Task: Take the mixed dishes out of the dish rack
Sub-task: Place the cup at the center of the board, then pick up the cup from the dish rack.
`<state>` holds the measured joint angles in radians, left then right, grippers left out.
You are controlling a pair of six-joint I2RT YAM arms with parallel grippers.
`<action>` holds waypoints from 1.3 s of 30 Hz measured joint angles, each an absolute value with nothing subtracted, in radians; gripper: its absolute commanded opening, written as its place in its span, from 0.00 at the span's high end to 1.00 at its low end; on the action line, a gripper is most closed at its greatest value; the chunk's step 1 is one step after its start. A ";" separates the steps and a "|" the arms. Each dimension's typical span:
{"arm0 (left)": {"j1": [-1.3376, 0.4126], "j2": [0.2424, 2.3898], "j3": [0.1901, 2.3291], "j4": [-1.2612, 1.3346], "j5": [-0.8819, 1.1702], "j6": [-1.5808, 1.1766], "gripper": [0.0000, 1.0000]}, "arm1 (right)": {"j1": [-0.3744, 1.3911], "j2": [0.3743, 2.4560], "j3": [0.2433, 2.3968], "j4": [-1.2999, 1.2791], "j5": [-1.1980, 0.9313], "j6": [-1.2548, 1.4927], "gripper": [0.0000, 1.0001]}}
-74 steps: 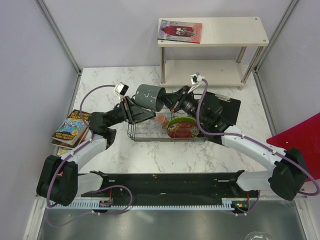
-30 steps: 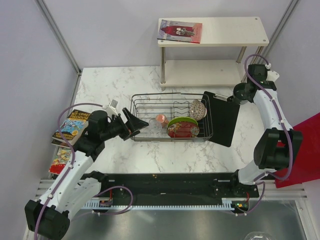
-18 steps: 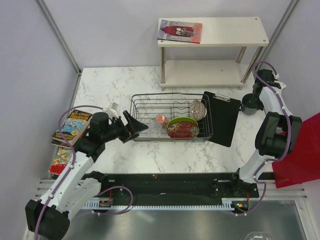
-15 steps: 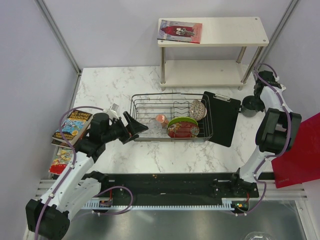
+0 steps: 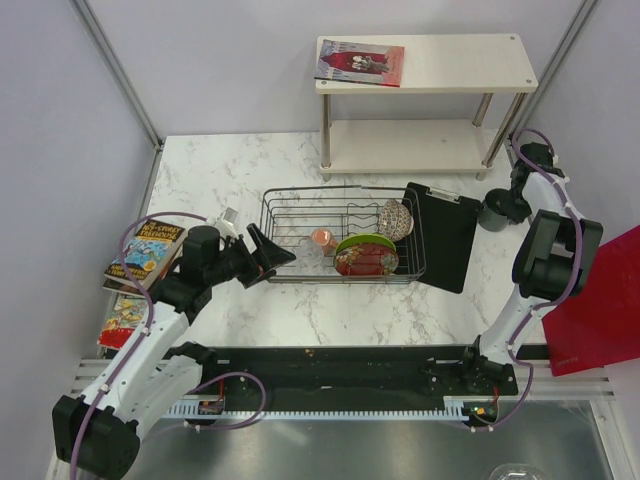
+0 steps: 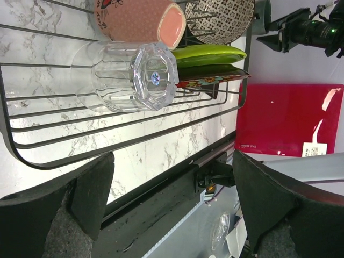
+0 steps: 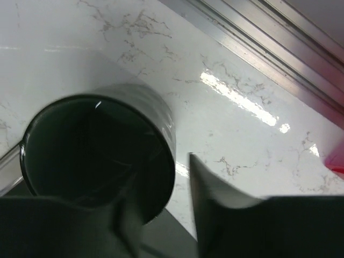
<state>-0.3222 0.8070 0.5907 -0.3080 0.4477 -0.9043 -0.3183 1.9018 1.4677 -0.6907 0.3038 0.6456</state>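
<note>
- Dark green-black cup [image 5: 493,212] stands upright on the marble worktop [image 5: 220,170], near its right edge, just right of a black board [image 5: 445,240] and well apart from the dish rack [image 5: 300,205].
- Right claw [image 5: 503,206] straddles the cup's wall with its fingers parted. A sliver of worktop shows between cup and outer finger [image 7: 226,209].
- Rack holds a lime-green plate [image 5: 365,243], red patterned dish [image 5: 365,262], patterned bowl [image 5: 394,219], pink cup [image 5: 322,240] and clear glass [image 6: 131,75].
- Left claw [image 6: 172,161] is spread wide and empty, facing the rack's left end.
</note>
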 measured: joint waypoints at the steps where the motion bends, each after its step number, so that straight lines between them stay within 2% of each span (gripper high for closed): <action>1: -0.322 0.807 0.591 -0.308 0.447 -0.903 0.04 | -0.318 1.902 1.468 -0.688 0.299 0.654 0.39; 4: -0.322 0.810 0.591 -0.308 0.447 -0.900 0.04 | -0.318 1.901 1.468 -0.680 0.284 0.656 0.30; 10: -0.322 0.817 0.591 -0.308 0.447 -0.893 0.04 | -0.318 1.874 1.468 -0.674 0.240 0.679 0.20; 19: -0.322 0.817 0.591 -0.308 0.448 -0.887 0.04 | -0.299 1.708 1.510 -0.668 0.136 0.771 0.18; 25: -0.322 0.814 0.591 -0.308 0.447 -0.859 0.01 | -0.207 1.554 1.472 -0.568 0.033 0.812 0.21; 28: -0.322 0.813 0.591 -0.313 0.434 -0.821 0.00 | -0.105 1.437 1.353 -0.422 -0.058 0.815 0.21; 32: -0.322 0.813 0.596 -0.351 0.384 -0.780 0.01 | 0.115 1.319 1.206 -0.260 -0.109 0.760 0.21; 36: -0.322 0.821 0.625 -0.383 0.333 -0.755 0.00 | 0.379 1.258 1.122 -0.182 -0.101 0.648 0.21; 39: -0.322 0.841 0.650 -0.394 0.316 -0.723 0.00 | 0.505 1.202 1.066 -0.168 -0.051 0.572 0.21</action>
<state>-0.3222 0.8413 0.6502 -0.3939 0.3157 -0.7235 0.5045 1.2022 1.0664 -0.1684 -0.0509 0.5720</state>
